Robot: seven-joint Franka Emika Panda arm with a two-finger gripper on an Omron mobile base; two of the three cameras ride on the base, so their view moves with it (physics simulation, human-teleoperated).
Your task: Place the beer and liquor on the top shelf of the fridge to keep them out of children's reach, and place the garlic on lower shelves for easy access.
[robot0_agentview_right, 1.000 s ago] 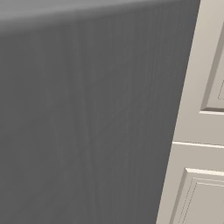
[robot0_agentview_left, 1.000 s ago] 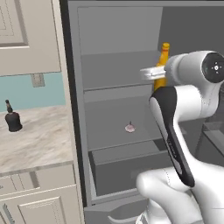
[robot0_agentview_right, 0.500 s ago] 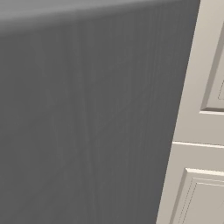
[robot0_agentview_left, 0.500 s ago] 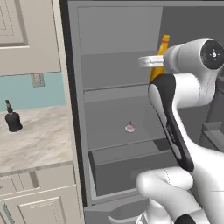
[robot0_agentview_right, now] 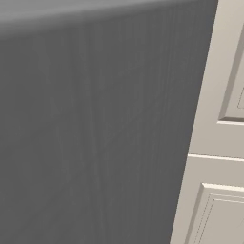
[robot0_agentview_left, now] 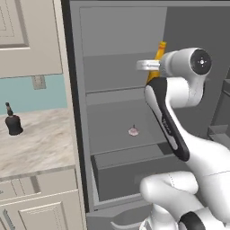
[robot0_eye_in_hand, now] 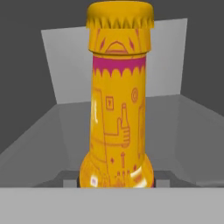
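The beer [robot0_eye_in_hand: 118,109], a slim orange bottle with a yellow cap, stands upright between my fingertips in the hand view. My gripper [robot0_agentview_left: 152,67] is shut on the beer [robot0_agentview_left: 159,50] inside the open fridge [robot0_agentview_left: 188,27], above its top shelf [robot0_agentview_left: 112,76]. Whether the bottle's base rests on the shelf I cannot tell. The garlic [robot0_agentview_left: 133,131], a tiny pale bulb, lies on the shelf below. The liquor [robot0_agentview_left: 12,122], a squat black bottle, stands on the marble counter at the far left.
A grey drawer box [robot0_agentview_left: 134,170] sits under the garlic's shelf. Cream cabinets [robot0_agentview_left: 27,36] hang above the counter [robot0_agentview_left: 40,143], left of the fridge. A flat grey panel [robot0_agentview_right: 95,133] stands close ahead in the right base view, with a cream cabinet door [robot0_agentview_right: 219,143] beside it.
My hand has risen a little and then moved left, deeper into the fridge, carrying the beer along. The garlic and the liquor have stayed put.
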